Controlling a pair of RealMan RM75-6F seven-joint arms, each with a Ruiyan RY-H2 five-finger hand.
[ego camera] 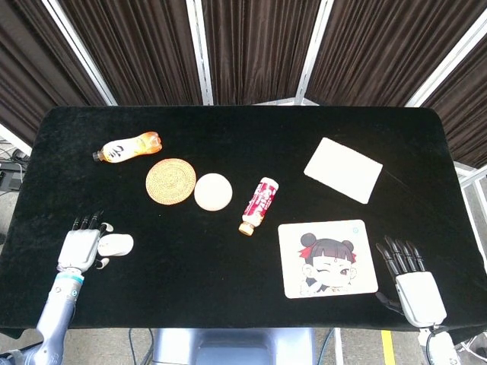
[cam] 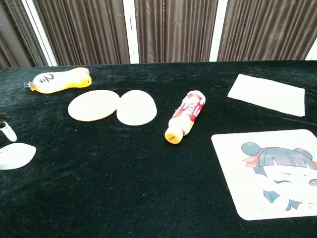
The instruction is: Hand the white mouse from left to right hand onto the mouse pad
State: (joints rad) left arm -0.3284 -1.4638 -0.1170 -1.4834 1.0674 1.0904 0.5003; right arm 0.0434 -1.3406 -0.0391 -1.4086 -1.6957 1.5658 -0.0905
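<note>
Step in hand: pickup. Left hand (ego camera: 78,249) sits just beside the white mouse (ego camera: 116,244) at the table's front left, fingers spread, holding nothing. Next: close around the mouse and lift; right hand (ego camera: 415,287) waits open and empty beside the mouse pad (ego camera: 326,258).

two bottles: an orange bottle (ego camera: 126,147) and a red bottle (ego camera: 259,205). one white mouse (ego camera: 116,245). one mouse pad (ego camera: 326,258) with a cartoon face. one woven coaster (ego camera: 170,181). one white round dome (ego camera: 213,192). one white rectangular pad (ego camera: 343,169). two hands: left hand (ego camera: 79,249), right hand (ego camera: 413,285).
</note>
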